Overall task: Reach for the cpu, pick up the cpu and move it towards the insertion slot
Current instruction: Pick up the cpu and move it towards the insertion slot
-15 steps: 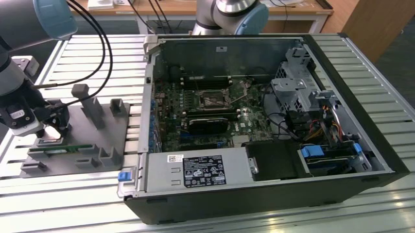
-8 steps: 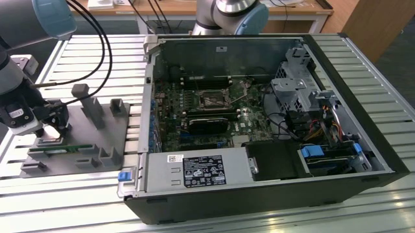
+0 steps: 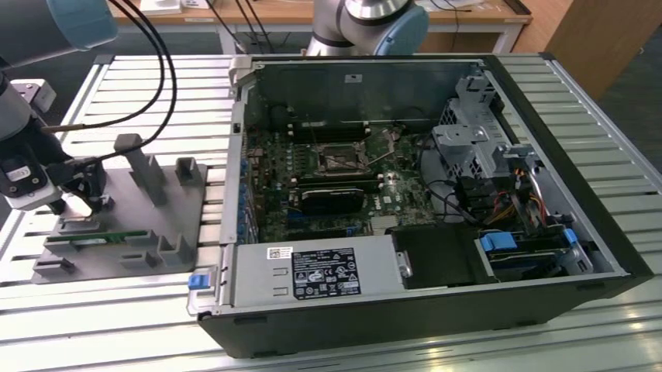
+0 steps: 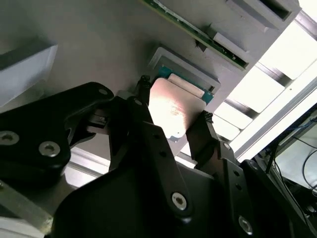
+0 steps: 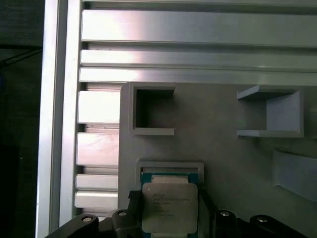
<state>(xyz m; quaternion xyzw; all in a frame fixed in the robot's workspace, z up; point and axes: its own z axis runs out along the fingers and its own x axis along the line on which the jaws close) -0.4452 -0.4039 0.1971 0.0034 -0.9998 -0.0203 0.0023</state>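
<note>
— Slatted metal table carries an open computer case across the centre and the exterior view's right. A grey fixture with upright posts lies at the exterior view's left. Where is the claw?

— The claw hangs low over the fixture, at the exterior view's left edge and about mid-height. A green memory stick lies in the fixture just beside it.

— State of the claw?

— Set wide and closed on the chip. In both wrist views, the black fingers bear on two opposite edges of the chip, one on each side.

— Position of the chip?

— It is held flat, with its silvery top facing the wrist cameras. In the first wrist view it partly covers its shallow square pocket in the fixture. Whether its underside touches the pocket cannot be told.

— And the socket?

— The socket is black and square with a thin metal frame. It sits on the green board inside the case, near the centre of the exterior view, and is well apart from the claw and chip.
</note>
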